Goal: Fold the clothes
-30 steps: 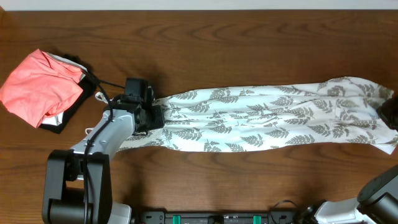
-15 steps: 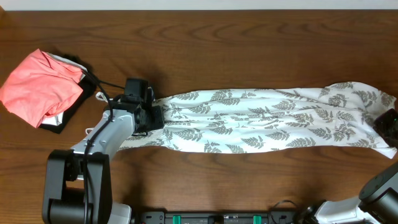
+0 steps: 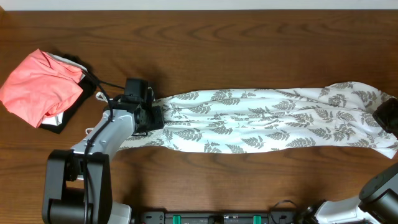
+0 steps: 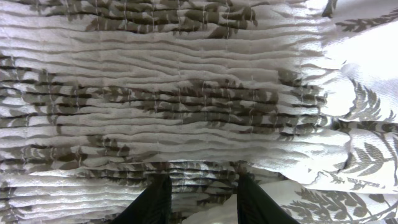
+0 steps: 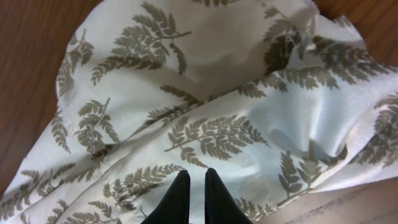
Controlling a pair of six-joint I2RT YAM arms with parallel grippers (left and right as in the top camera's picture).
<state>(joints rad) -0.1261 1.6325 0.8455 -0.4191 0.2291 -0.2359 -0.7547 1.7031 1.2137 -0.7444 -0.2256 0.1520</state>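
The clothes (image 3: 261, 121), a long white dress printed with grey-green fern leaves, lie stretched left to right across the table. My left gripper (image 3: 154, 116) sits at the dress's left end. In the left wrist view its jaws (image 4: 204, 186) are part open around a bunch of the gathered, ribbed fabric (image 4: 186, 93). My right gripper (image 3: 387, 116) is at the dress's far right end, by the frame edge. In the right wrist view it (image 5: 195, 177) is shut to a thin slit above flat fabric (image 5: 205, 74), and no pinched fold shows.
A coral-pink folded garment (image 3: 40, 87) lies on a black garment (image 3: 61, 126) at the far left. Bare brown table (image 3: 217, 37) runs behind and in front of the dress. Wood also shows beside the hem (image 5: 31, 50).
The dress's right end has been drawn flatter and its hem has shifted. The right gripper dipped toward the front edge and came back. The left arm has not moved.
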